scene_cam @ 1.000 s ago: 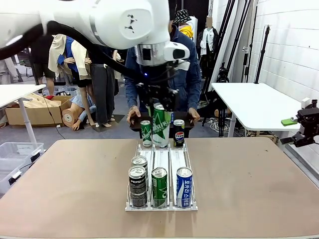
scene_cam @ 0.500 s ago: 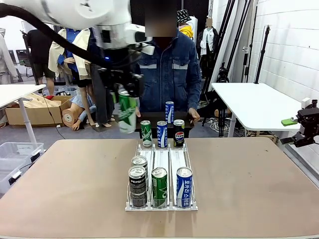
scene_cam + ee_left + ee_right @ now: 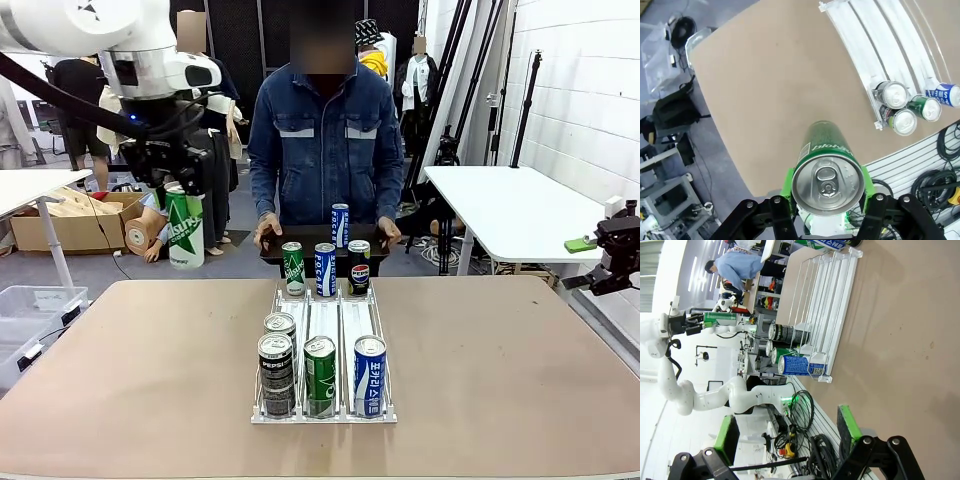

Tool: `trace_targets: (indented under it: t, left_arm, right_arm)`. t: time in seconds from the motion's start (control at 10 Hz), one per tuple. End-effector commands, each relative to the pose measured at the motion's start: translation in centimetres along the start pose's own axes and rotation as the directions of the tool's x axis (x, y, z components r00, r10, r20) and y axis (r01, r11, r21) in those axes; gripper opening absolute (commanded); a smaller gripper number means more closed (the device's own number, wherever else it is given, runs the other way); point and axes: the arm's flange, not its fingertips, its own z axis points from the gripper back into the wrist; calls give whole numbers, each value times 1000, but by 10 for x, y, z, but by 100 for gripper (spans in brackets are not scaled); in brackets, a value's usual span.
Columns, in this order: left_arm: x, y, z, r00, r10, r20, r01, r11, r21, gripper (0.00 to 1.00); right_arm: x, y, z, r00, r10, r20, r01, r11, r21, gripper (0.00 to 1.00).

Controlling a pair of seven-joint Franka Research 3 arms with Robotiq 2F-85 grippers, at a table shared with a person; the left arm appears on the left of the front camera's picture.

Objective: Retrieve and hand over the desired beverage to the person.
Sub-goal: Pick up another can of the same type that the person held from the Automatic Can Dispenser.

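My left gripper [image 3: 183, 205] hangs high above the table's far left corner, shut on a tall green can [image 3: 185, 230]. The left wrist view shows that green can [image 3: 827, 172] clamped between the green pads [image 3: 788, 186], top towards the camera. The person [image 3: 325, 140] in a denim jacket stands at the far side with both hands on a black tray [image 3: 272, 250] that carries a blue can [image 3: 340, 224]. My right gripper [image 3: 600, 262] waits open off the table's right edge; its own gripper [image 3: 787, 432] shows nothing between the fingers.
A clear three-lane rack [image 3: 322, 412] stands mid-table with several cans at its near end and three more cans [image 3: 325, 268] at its far end. The rack [image 3: 867, 55] lies to the right of the held can. A white table [image 3: 500, 205] stands at the back right.
My left arm has swung the green can from over the black tray leftwards and a little higher, out over the left part of the table. The person still has both hands on the tray. The right arm has not moved.
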Motion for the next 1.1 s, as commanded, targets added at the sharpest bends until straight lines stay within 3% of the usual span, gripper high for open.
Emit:
trace_targets:
  t: [0.0, 0.3, 0.6, 0.8, 1.0]
  left_arm:
    - [-9, 8, 3, 999, 30, 13, -30, 999, -11, 0]
    - [-28, 38, 11, 993, 111, 28, -110, 993, -36, 0]
    - [-37, 51, 4, 994, 109, 19, -108, 992, -65, 0]
    - [-41, 53, 2, 994, 106, 37, -102, 991, -90, 0]
    - [-32, 49, 3, 992, 123, -1, -123, 991, -47, 0]
  right_arm:
    - [1, 0, -1, 1000, -5, 2, 5, 1000, -5, 100]
    - [1, 0, -1, 1000, -5, 2, 5, 1000, -5, 100]
    - [1, 0, -1, 1000, -5, 2, 5, 1000, -5, 100]
    - [1, 0, -1, 1000, -5, 2, 5, 1000, -5, 100]
    - [1, 0, -1, 1000, -5, 2, 5, 1000, -5, 100]
